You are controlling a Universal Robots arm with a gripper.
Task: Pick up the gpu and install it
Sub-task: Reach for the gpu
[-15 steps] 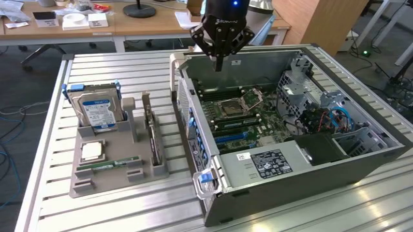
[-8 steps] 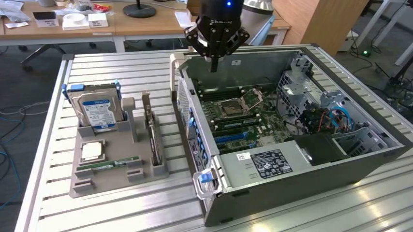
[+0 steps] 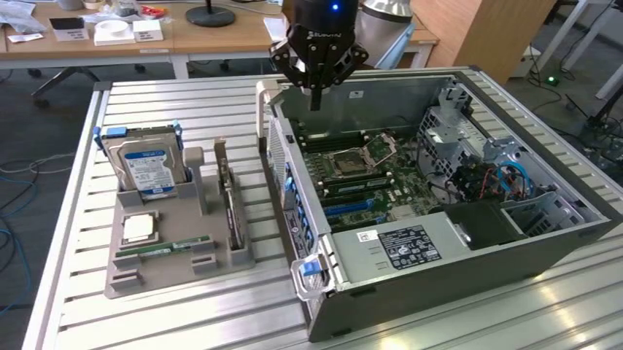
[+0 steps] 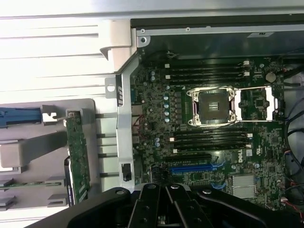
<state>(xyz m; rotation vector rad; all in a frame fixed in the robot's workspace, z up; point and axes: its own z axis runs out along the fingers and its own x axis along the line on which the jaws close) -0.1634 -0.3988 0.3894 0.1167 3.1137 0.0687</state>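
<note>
Exterior view: find the gpu (image 3: 230, 200) standing on its long edge in a slot of the gray holder (image 3: 127, 281), on the side of the holder nearest the computer case (image 3: 438, 270). Judging by this layout, the card is stored upright so that its top edge is free for a pinch from above. The holder walls keep it from tipping. Nothing touches the card.

In the same holder, note the hard drive (image 3: 148, 166) upright towards the exterior view's left. The processor chip (image 3: 140, 228) lies flat and the memory stick (image 3: 163, 249) stands on its long edge in front of it. Holder and case rest just beside each other on the slatted table (image 3: 175, 109).

The case lies on its side with the panel off, so the motherboard (image 3: 360, 175) faces up and its slots can be reached from above.

The gripper (image 3: 314, 98) hangs over the motherboard, well apart from the card. Its fingers are pressed together and hold nothing.

Use the wrist view for detail. It looks straight down on the card (image 4: 77, 152), whose green face is tilted slightly into sight. It also shows the empty processor socket (image 4: 213, 105) and the blue slot (image 4: 192, 168) just beyond the closed gripper (image 4: 166, 197). The exterior view instead gives you the gripper's height above the case and how the holder is laid out.
</note>
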